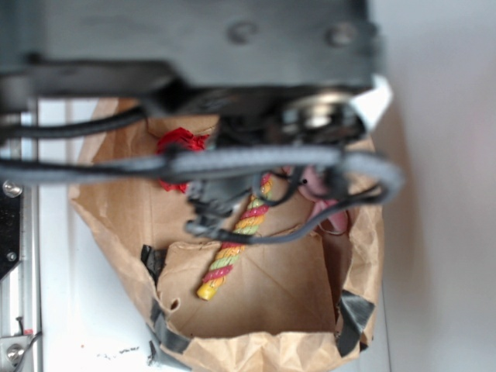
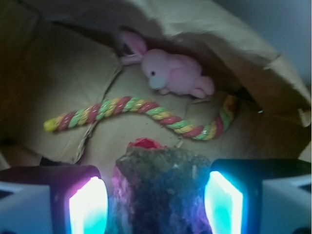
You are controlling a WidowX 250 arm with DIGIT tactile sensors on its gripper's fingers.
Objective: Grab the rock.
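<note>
The rock, a rough dark lump, fills the space between my gripper's two glowing pads in the wrist view. The right pad sits against the rock's edge, and a thin gap shows between the rock and the left pad. The jaws stand apart on either side of the rock. In the exterior view my arm reaches down into the brown paper bag and hides the rock.
A striped rope cane lies on the bag's floor beyond the rock. A pink plush bunny rests by the bag's far wall. A red ruffled ball peeks out just behind the rock. Paper walls surround everything.
</note>
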